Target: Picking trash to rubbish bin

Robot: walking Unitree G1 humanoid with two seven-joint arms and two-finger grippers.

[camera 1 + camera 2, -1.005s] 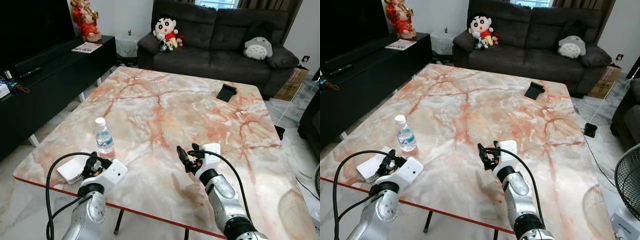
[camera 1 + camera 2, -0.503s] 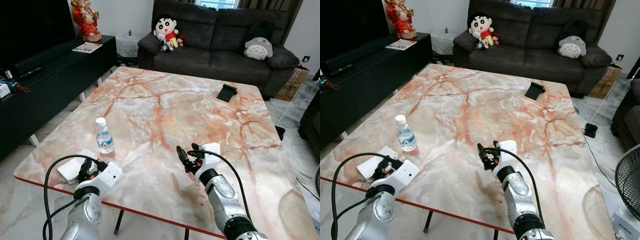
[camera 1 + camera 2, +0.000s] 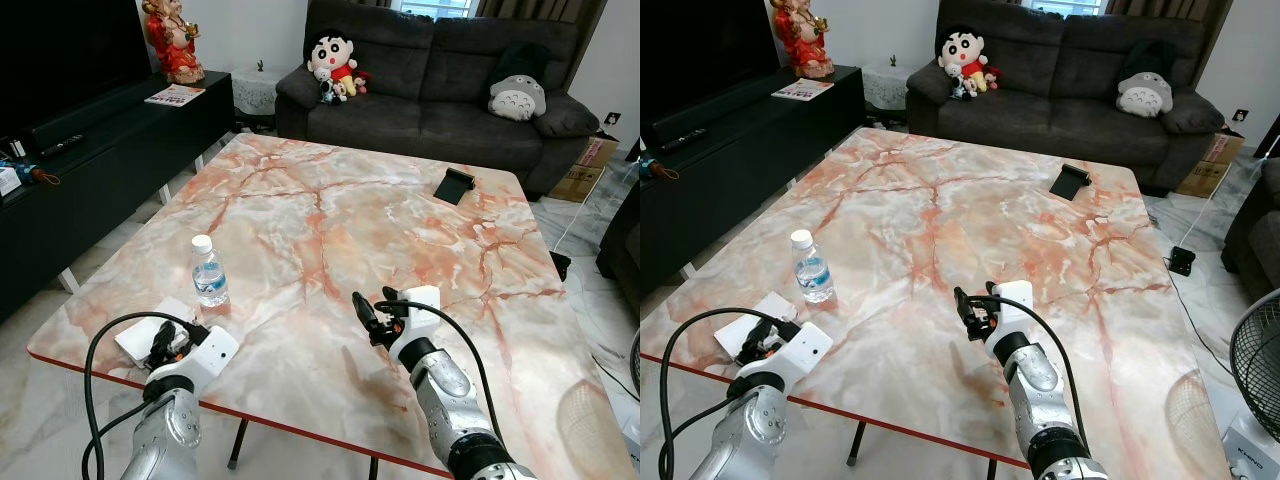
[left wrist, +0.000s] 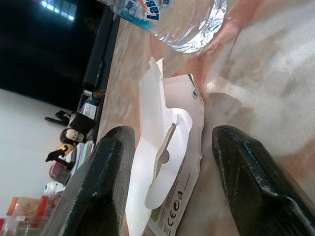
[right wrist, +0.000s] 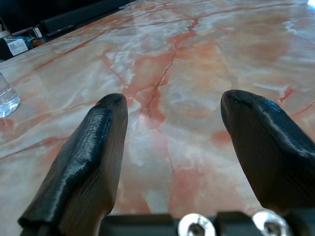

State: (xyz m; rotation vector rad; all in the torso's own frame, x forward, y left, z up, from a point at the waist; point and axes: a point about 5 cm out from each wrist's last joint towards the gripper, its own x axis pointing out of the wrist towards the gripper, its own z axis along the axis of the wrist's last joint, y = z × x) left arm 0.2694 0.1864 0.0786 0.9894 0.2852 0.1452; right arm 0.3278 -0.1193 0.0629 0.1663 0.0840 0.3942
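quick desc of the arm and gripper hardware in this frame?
Both arms are silver metal with rounded joint housings. Each wrist carries a white boxy block. The left gripper and right gripper each have two long black fingers with a matte, lightly textured surface and rounded tips. A black cable loops from each wrist back along the arm. No markings can be made out.

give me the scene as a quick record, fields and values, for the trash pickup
surface: marble table
trash: flat white packaging, near the table's front left corner
beside it: water bottle, upright, cap on
left hand: open, fingers either side of the packaging, not closed on it
right hand: open over bare marble, holding nothing
far side: black phone stand
rubbish bin: cannot tell where
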